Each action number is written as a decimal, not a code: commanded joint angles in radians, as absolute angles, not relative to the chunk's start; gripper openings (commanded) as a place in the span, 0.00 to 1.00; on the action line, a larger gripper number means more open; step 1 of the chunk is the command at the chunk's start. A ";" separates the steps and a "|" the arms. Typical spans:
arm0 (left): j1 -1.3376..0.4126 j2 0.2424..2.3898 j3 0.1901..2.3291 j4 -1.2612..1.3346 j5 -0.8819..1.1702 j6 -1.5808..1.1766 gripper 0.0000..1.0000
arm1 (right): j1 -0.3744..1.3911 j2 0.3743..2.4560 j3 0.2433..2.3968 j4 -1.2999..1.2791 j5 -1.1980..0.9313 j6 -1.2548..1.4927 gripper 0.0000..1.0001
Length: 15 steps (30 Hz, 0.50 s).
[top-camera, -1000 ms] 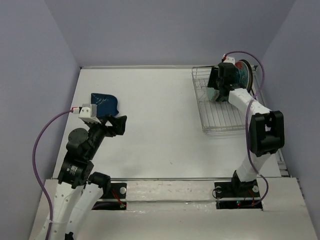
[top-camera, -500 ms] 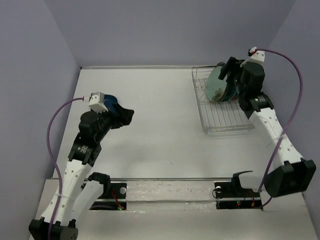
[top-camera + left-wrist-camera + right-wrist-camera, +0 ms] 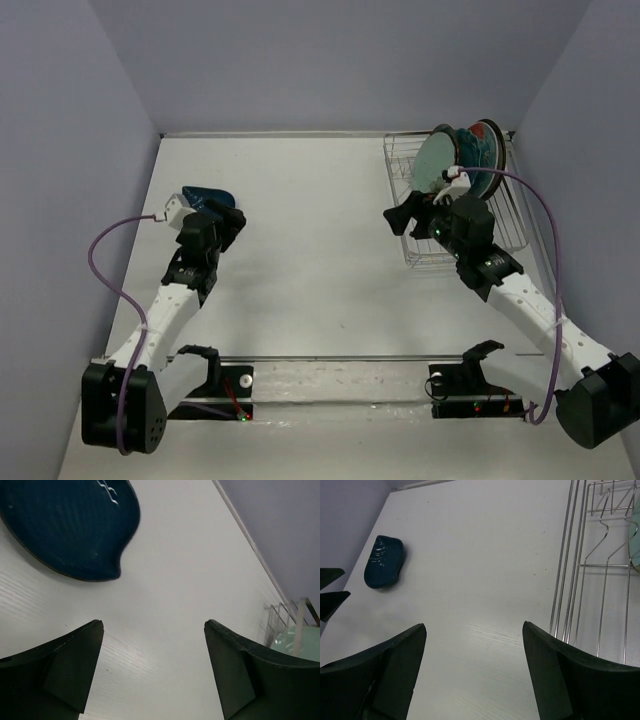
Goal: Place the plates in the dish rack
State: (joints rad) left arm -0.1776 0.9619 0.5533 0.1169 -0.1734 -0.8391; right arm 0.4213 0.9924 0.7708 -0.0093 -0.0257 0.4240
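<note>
Navy squarish plate (image 3: 205, 197) (image 3: 65, 525) (image 3: 383, 561) lies flat on the white table (image 3: 320, 220) at the far left, well apart from the dish rack (image 3: 400, 160) (image 3: 600, 580), which stands at the far right. Left end effector (image 3: 233, 220) (image 3: 152, 625) hovers just to the near right of this plate. Its fingers stand wide apart with only bare table between them, and no contact with the plate is visible. Right end effector (image 3: 402, 214) (image 3: 474, 626) is positioned over bare table just left of the rack's near-left corner, fingers likewise spread and holding nothing. Inside the rack, a pale mint plate (image 3: 432, 165) stands on edge, tilted, its face turned left, with teal plates (image 3: 478, 152) upright behind it toward the right.
</note>
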 commanded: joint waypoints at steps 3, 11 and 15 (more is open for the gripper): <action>-0.020 1.155 0.575 0.199 -0.325 -0.966 0.90 | 0.434 0.943 0.738 0.130 -0.112 0.443 0.83; 0.121 1.288 0.603 0.227 -0.354 -0.931 0.83 | 0.434 0.951 0.724 0.153 -0.159 0.456 0.83; 0.152 1.439 0.669 0.267 -0.292 -0.873 0.73 | 0.434 0.968 0.723 0.158 -0.179 0.459 0.83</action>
State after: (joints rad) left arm 0.1276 1.3457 0.5892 0.1890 -0.2909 -0.9291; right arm 0.4267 0.9627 0.7357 0.0856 -0.1394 0.4492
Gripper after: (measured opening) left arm 0.764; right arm 0.831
